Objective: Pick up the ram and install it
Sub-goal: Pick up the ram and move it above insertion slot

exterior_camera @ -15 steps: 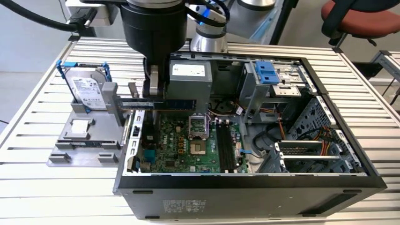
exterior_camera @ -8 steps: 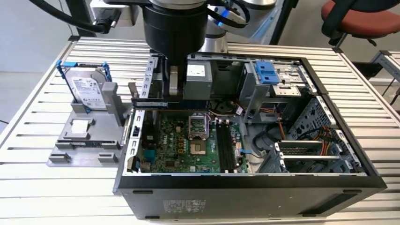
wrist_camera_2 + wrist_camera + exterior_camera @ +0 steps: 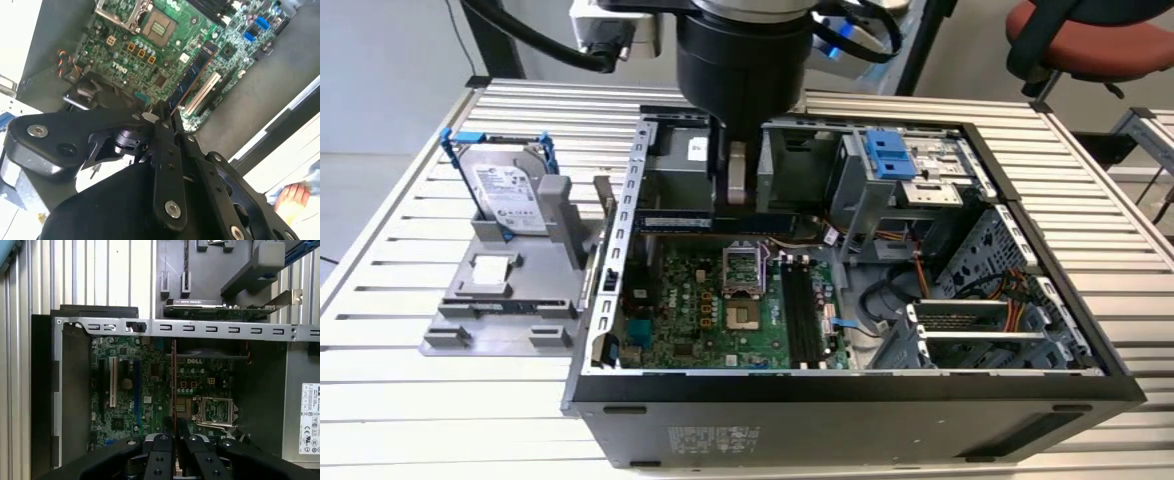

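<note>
**Memory stick in hand over an open computer.** On a silver slatted tabletop [image 3: 400,400], an open black-and-silver computer case [image 3: 854,395] lies on its side with its green motherboard [image 3: 707,300] facing up. A black robot arm [image 3: 740,60] reaches down from the upper centre of the exterior view into the far half of the case. Its black 2-fingered tool [image 3: 740,185] is clamped on the ram [image 3: 680,222], a long, thin dark blue memory stick held clear above the board.

In the first wrist view the tool [image 3: 174,436] pinches the ram [image 3: 173,380] by its flat faces, and the stick shows edge-on as 1 narrow line. The second wrist view shows the ram [image 3: 192,75] running out beyond the fingertips.

The black memory slots [image 3: 803,310] lie lower in the exterior view, right of centre. They run top to bottom there, while the stick's long axis appears to run from that view's left to its right, roughly crosswise to them.

The arm hides the grip point in the exterior view. The stick's contact edge and the slots' end latches are too small to make out.
</note>
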You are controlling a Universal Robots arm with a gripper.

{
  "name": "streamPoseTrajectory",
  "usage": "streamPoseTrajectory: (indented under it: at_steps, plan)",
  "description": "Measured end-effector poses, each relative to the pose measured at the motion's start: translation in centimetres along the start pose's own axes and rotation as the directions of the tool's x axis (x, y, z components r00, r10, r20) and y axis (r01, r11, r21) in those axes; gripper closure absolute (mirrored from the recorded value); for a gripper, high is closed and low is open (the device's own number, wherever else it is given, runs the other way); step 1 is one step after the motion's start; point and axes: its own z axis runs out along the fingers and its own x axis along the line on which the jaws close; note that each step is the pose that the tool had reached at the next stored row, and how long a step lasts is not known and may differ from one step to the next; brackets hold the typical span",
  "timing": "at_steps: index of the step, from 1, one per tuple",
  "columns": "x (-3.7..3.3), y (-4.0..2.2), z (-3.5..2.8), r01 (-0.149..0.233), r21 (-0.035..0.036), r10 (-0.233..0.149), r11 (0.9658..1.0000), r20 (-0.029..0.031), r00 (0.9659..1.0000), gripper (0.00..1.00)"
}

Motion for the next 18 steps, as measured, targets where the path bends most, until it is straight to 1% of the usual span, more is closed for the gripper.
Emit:
streamPoseTrajectory:
  at_steps: [9,14,18]
  plan:
    - [-0.02,-3.76,-0.12,0.0,-0.0066,0.0,1.0,0.0,1.0,1.0]
    - [-0.03,-5.97,-0.19,0.0,-0.0092,0.0,1.0,-0.0001,1.0,1.0]
    - [-0.03,-7.61,-0.24,0.0,-0.0104,0.0,0.9999,0.0,1.0,1.0]
